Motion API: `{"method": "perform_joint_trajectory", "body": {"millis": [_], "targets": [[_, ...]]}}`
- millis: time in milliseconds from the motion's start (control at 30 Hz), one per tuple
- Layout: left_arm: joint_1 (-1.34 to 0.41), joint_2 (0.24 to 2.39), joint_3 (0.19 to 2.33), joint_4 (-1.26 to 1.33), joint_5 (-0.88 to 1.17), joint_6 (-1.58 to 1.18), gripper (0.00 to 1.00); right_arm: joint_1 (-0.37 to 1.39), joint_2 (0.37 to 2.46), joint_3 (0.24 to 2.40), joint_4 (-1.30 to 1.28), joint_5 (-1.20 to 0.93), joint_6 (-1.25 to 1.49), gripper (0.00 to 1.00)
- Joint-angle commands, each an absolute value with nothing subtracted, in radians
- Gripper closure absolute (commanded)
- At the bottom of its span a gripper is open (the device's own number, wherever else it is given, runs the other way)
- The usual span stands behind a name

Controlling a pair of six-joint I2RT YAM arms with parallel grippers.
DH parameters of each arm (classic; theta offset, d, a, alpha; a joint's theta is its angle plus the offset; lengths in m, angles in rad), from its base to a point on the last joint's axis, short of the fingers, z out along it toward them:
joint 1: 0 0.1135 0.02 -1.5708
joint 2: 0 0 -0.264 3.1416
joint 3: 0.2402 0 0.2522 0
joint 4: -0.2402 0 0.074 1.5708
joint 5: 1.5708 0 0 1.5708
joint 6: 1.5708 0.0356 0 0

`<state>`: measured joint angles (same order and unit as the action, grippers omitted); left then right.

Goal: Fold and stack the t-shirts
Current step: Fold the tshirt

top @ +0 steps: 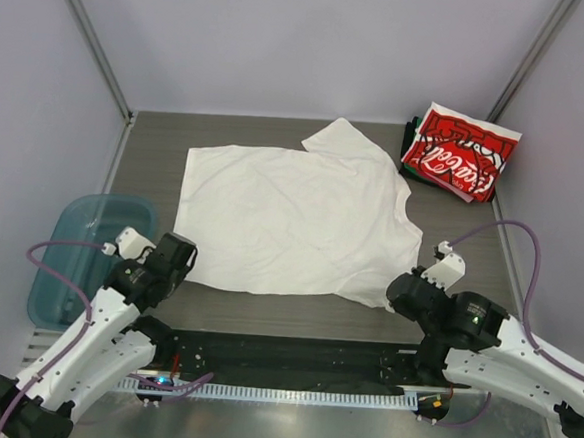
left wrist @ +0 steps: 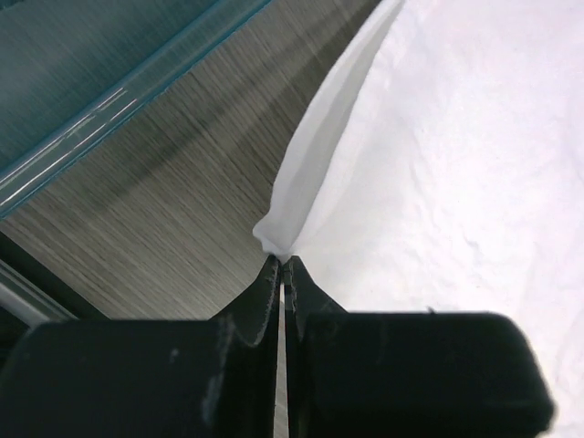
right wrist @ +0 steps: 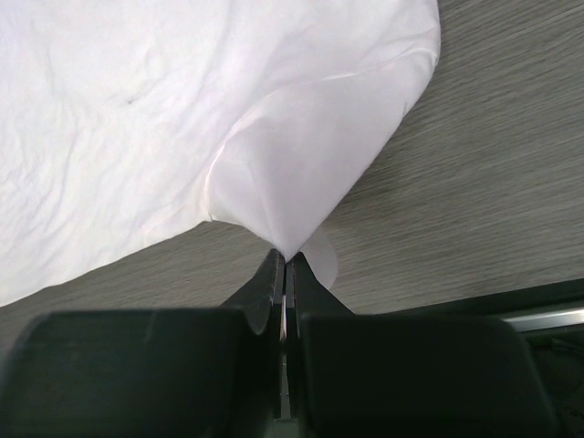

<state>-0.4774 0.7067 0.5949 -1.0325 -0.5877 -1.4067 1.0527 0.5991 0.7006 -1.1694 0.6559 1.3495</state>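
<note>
A teal plastic bin [top: 89,233] is sitting on the grey wood-grain table [top: 154,149], just out to the left of the left claw [top: 181,256]. The left claw is clenching the near left corner of a white t-shirt [top: 292,219]. Its two dark fingers [left wrist: 260,297] are pressing together on a small peak of cloth, which is rising a little off the table at their tips. From that claw the shirt is spreading away to the right and towards the far side. It is lying mostly flat and lightly wrinkled, with one short sleeve pointing to the far edge. The right claw [top: 399,293] is grasping the shirt's near right corner. Its jaws are closing on a pinched fold, and the cloth is bulging up just beyond the tips while a small flap is hanging beside them. Well beyond the right claw, in the far right corner of the table, a stack of folded shirts [top: 459,153] is resting apart from the white one. The top shirt is red with white script lettering, and darker cloth is showing under its left edge.
</note>
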Motion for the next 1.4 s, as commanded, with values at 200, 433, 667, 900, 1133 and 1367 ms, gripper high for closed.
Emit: {"method": "perform_joint_trajectory", "body": {"millis": [200, 433, 667, 900, 1133, 1367], "targets": [[-0.476, 0.716, 0.656, -1.046, -0.587, -1.316, 1.0, 1.055, 0.693, 0.802, -1.097, 0.704, 1.284, 0.99], [-0.428, 0.857, 0.778, -0.989, -0.58, -1.138, 1.0, 1.052, 0.848, 0.952, -1.091, 0.834, 1.178, 0.99], [-0.302, 0.992, 0.902, -0.893, -0.482, -0.997, 1.0, 0.954, 1.023, 1.115, -1.0, 0.873, 0.944, 0.99], [-0.163, 1.155, 0.969, -0.805, -0.413, -0.89, 1.0, 0.681, 1.159, 1.169, -0.804, 0.689, 0.686, 0.99], [-0.071, 1.316, 1.049, -0.729, -0.35, -0.83, 1.0, 0.585, 1.33, 1.255, -0.729, 0.649, 0.563, 0.99], [-0.031, 1.488, 1.164, -0.709, -0.315, -0.787, 1.0, 0.465, 1.466, 1.35, -0.673, 0.598, 0.485, 0.99]]}}
